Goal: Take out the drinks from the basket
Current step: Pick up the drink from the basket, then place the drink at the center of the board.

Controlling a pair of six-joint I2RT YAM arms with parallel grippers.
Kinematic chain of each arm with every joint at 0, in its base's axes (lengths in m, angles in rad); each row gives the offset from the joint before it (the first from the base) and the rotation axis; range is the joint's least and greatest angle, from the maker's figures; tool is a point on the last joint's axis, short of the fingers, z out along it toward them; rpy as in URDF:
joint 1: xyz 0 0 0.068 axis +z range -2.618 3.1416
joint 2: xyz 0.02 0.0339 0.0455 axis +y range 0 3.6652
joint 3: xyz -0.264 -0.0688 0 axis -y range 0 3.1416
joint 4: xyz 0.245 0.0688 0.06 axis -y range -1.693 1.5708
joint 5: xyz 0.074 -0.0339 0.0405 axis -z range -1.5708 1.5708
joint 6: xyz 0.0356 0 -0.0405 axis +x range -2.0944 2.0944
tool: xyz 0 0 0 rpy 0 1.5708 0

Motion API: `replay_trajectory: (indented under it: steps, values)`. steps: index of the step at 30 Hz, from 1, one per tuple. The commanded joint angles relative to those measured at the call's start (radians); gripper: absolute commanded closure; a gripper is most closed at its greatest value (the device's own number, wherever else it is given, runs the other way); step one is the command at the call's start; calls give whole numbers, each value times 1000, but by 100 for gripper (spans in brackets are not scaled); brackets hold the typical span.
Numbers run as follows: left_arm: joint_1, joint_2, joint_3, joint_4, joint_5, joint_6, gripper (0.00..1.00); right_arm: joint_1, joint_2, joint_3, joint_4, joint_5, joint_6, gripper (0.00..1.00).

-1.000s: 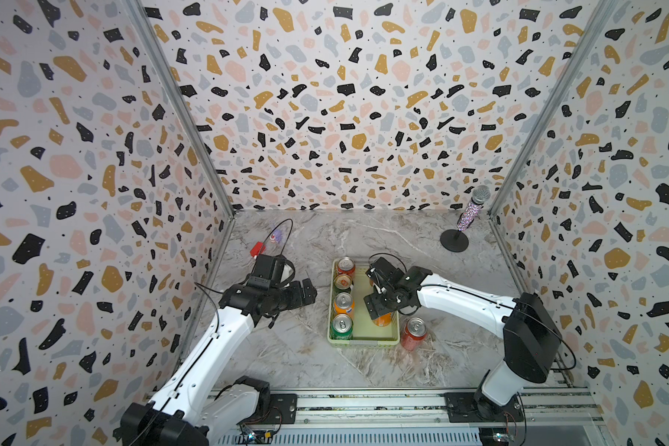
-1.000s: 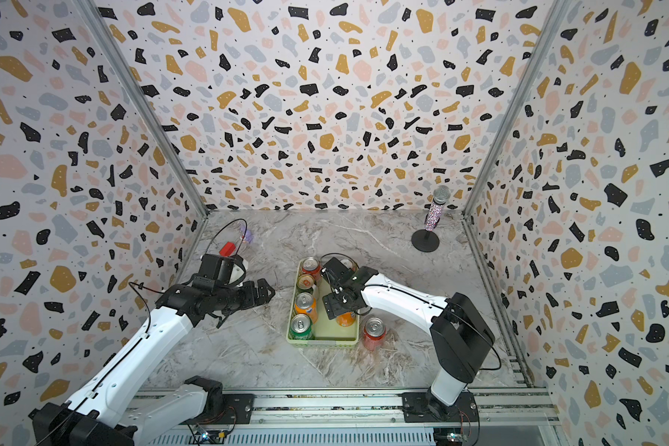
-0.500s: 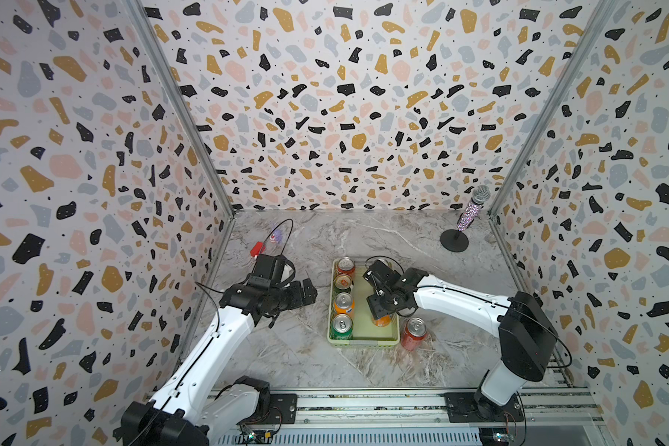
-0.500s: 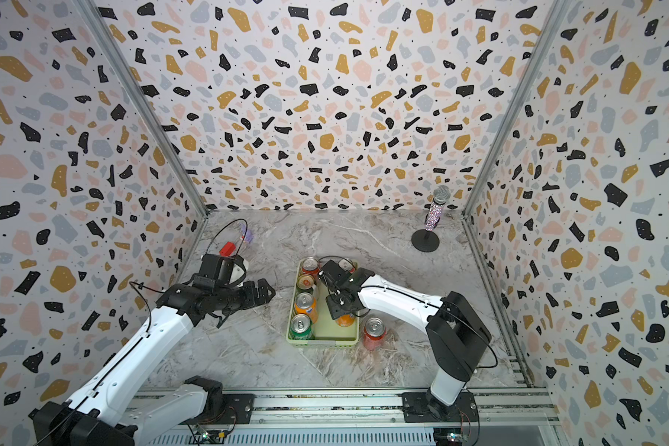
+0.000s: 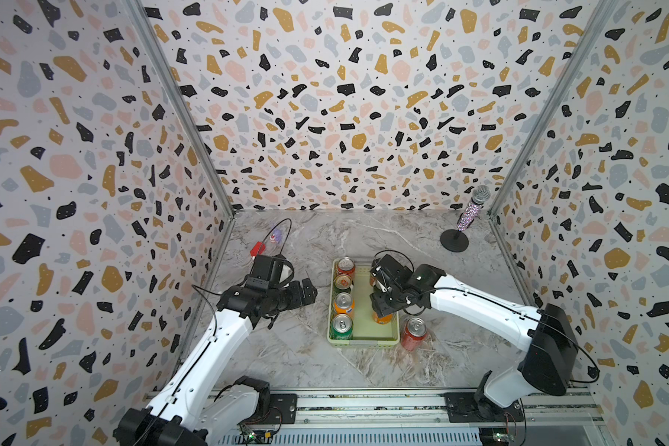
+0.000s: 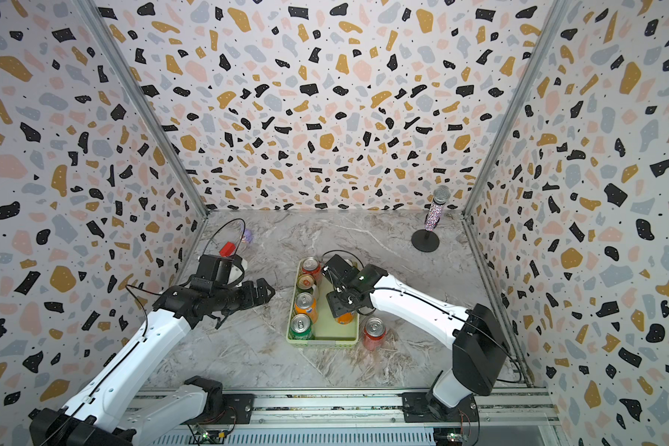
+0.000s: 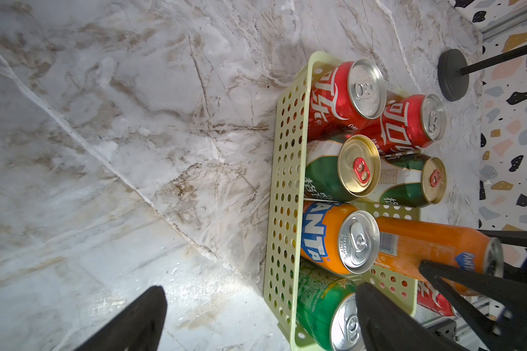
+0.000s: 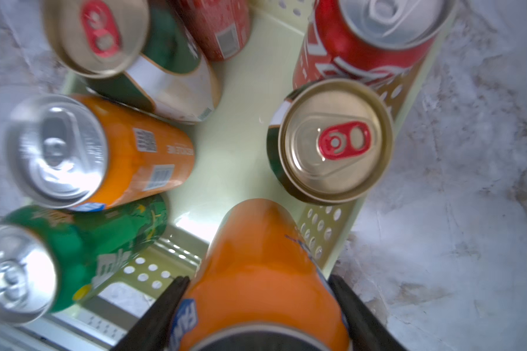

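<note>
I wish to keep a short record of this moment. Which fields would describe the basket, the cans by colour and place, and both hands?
basket: pale green, perforated, on the marble table
loose cans inside: two red cans, two dark green cans, one orange can, one bright green can
right hand: shut on a second orange can, above the basket floor
left hand: open, empty, beside the basket
outside can: red, upright on the table next to the basket
</note>
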Motion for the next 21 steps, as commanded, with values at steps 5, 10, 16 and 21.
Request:
replay_trajectory:
  steps: [5, 10, 16, 21]
  values:
    - [4, -12, 33, 25, 66, -40, 0, -25, -139, 147, -106, 40, -72, 80]
    - [4, -7, 36, 33, 72, -36, 0, -74, -201, 149, -145, 58, -93, 79]
    - [3, 13, 36, 42, 92, -34, 0, -156, -257, 109, -174, 73, -117, 79]
    - [3, 17, 36, 46, 92, -26, 0, -216, -267, 61, -173, 67, -123, 79]
